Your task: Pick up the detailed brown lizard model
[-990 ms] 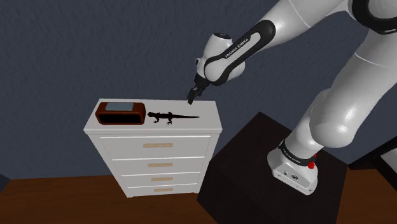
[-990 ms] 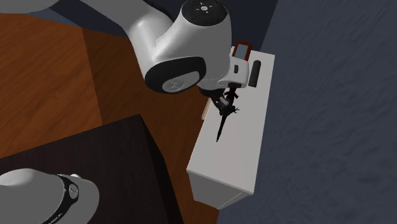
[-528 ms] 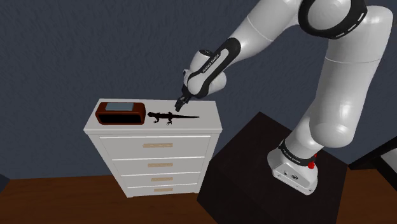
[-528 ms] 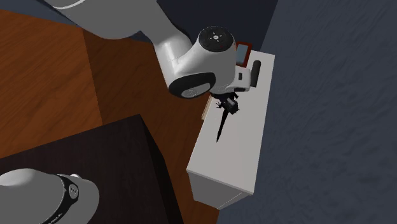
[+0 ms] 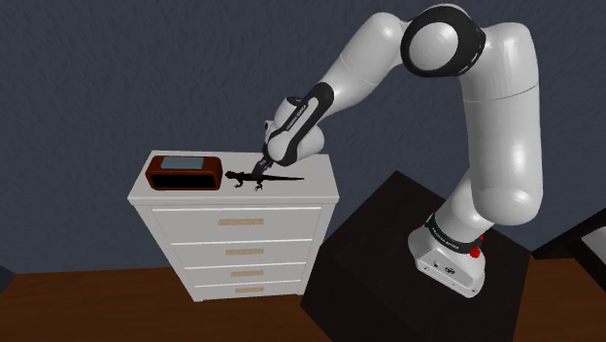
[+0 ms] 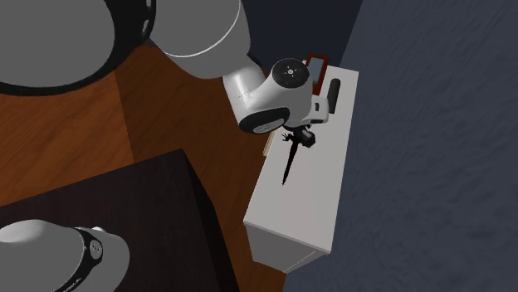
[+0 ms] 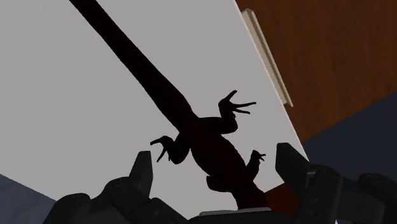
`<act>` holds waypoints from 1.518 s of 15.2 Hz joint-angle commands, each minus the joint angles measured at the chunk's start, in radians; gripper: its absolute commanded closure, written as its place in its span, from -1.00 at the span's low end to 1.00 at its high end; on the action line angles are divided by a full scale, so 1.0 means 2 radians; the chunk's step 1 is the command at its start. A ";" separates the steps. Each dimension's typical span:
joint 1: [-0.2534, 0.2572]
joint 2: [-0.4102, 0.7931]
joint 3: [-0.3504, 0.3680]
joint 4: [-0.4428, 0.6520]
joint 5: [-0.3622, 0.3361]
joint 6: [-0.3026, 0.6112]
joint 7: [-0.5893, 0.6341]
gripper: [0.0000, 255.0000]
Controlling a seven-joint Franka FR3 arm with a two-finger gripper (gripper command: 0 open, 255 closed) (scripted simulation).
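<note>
- The lizard [image 5: 264,179] is a slender, near-black shape with splayed toes, lying flat on a smooth white dresser [image 5: 320,191].
- Its long axis follows the dresser's length, head toward a rounded brown box [image 5: 183,173], thin tail toward the stand [image 5: 388,253].
- It lies near the drawer-side edge, with bare top on the wall side.
- The gripper [image 7: 215,158] holds its jaws wide, straddling the body without clasping it.

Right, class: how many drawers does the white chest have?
4, stacked down the front of the white chest: top drawer, second drawer, third drawer, bottom drawer. The whole front shows in the shoulder view, so none seem hidden.
</note>
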 commanded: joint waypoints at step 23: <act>0.000 0.005 0.000 0.005 0.000 0.001 -0.001 1.00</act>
